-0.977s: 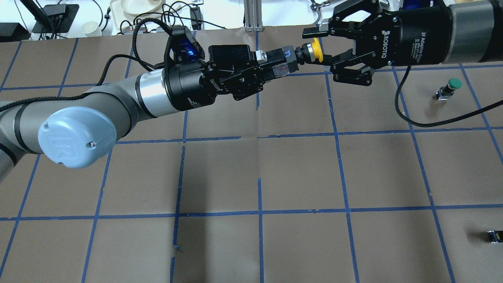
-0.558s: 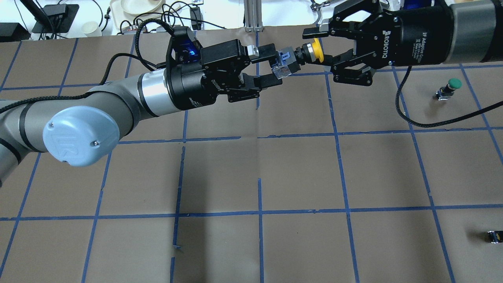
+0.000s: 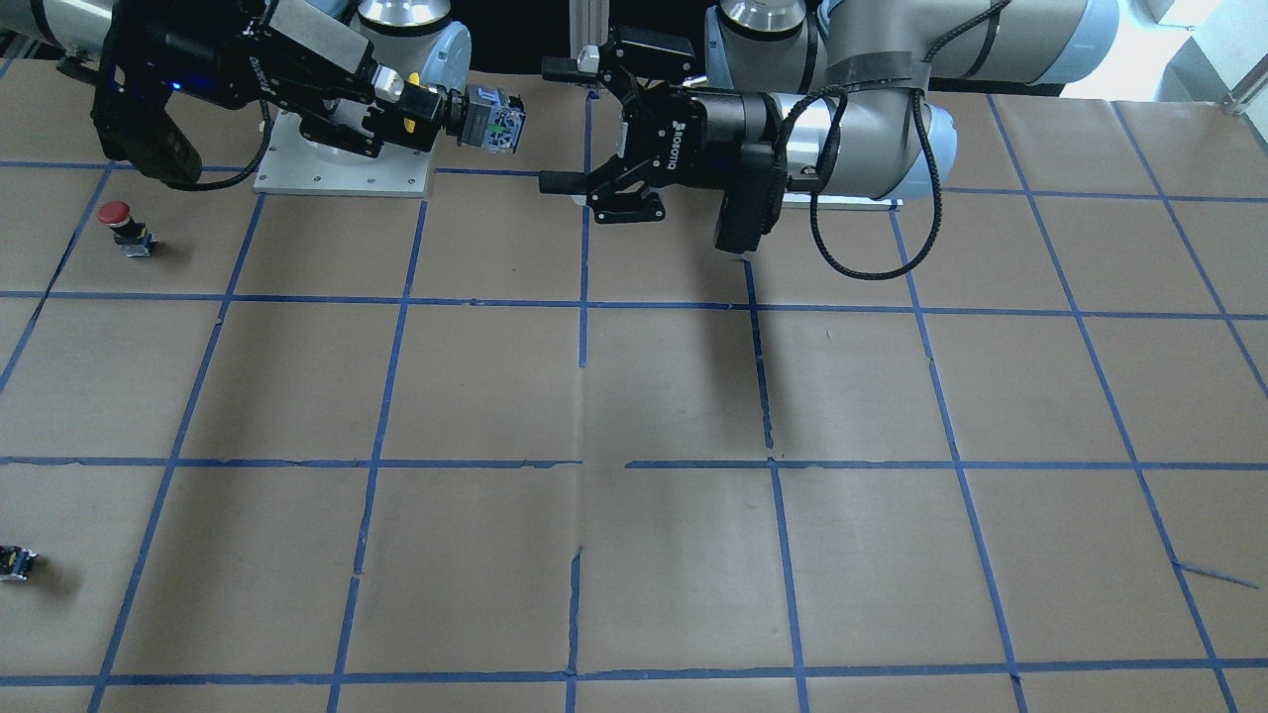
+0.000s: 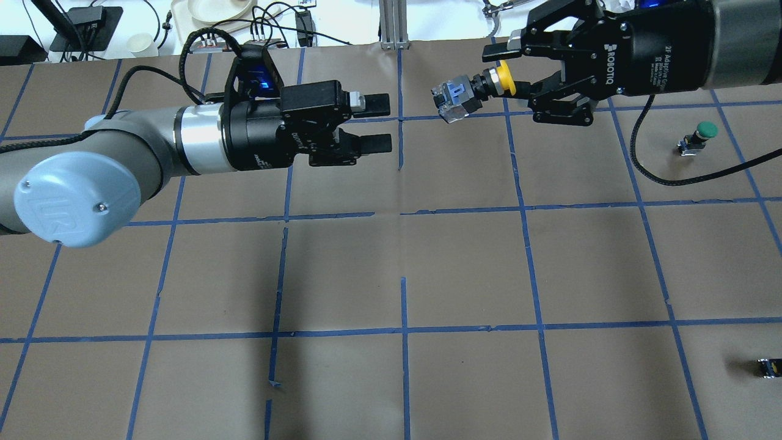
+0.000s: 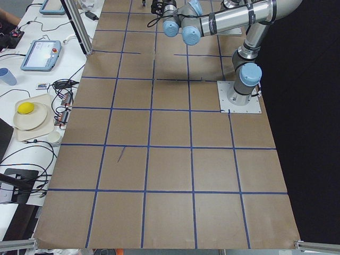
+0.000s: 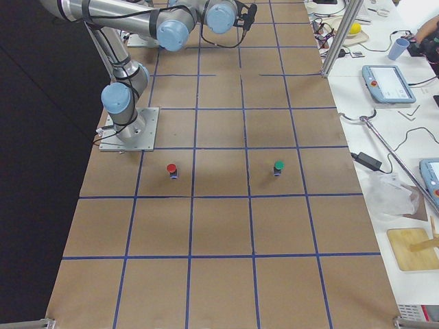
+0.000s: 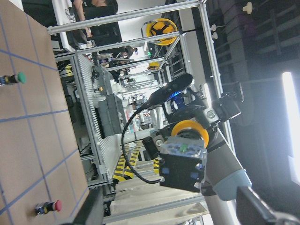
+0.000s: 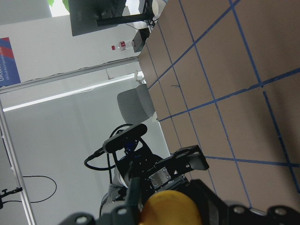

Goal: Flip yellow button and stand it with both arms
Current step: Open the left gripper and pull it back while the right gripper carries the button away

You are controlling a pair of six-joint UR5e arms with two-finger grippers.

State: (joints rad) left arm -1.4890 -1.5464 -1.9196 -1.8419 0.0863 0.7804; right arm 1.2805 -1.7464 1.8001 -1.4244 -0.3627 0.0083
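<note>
Before left wrist camera, yellow button (image 7: 183, 161) base-first in right gripper's (image 4: 506, 78) grasp; left gripper (image 4: 382, 124) agape.

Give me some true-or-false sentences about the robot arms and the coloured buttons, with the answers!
1. The right end effector holds the yellow button up in the air. True.
2. The left end effector is gripping the yellow button too. False: it is open and apart from the button.
3. The green button sits on the table. True.
4. An arm is holding the red button. False: it sits on the table with nothing touching it.
</note>
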